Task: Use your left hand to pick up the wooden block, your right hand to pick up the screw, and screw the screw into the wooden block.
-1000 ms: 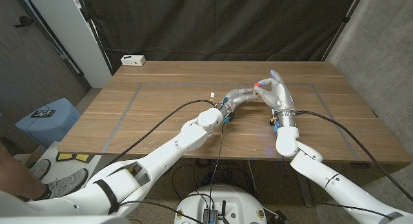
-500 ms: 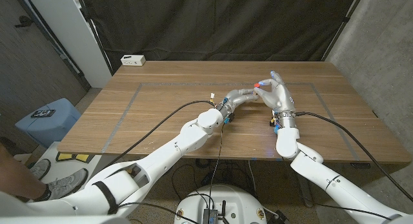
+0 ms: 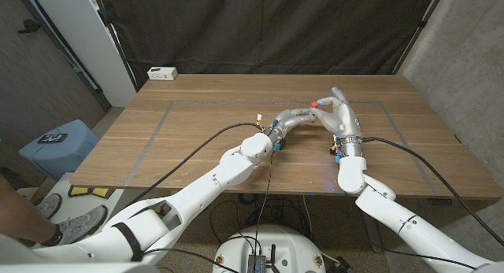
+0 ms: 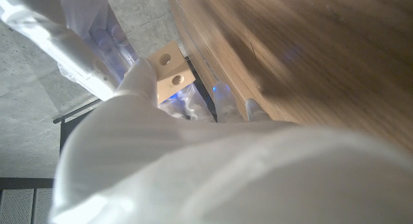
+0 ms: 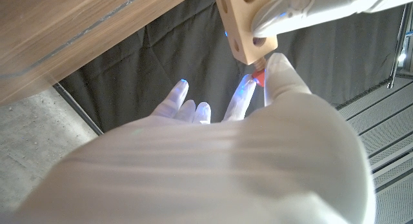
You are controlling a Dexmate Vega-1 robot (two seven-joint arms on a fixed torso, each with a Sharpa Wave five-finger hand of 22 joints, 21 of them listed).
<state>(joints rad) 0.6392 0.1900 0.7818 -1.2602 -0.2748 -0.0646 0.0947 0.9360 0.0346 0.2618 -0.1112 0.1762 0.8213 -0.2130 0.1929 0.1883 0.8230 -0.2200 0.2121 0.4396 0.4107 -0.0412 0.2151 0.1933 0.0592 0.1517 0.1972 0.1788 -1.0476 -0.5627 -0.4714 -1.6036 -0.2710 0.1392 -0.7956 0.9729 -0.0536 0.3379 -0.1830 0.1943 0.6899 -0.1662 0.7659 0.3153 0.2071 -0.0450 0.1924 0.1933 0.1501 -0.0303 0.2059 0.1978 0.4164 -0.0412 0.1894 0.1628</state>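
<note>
The main risk, as I judge it, is the screw [image 5: 258,76] tipping or slipping from the pinch: its red head and part of its shank show, caught between fingertips of the right hand [image 3: 340,116] right against the end face of the wooden block [image 5: 244,24], and a turn made off the hole's line could jam it or knock it loose. The block could also twist in the left hand [image 3: 293,116], which holds it by fingers wrapped over 1 end, a fingertip pressing on a holed face. Both hands meet above the middle of the tabletop [image 3: 197,139], lifted clear of it, the left arm reaching across from the left, the right hand upright with its other fingers spread. How deep the screw sits I cannot tell
</note>
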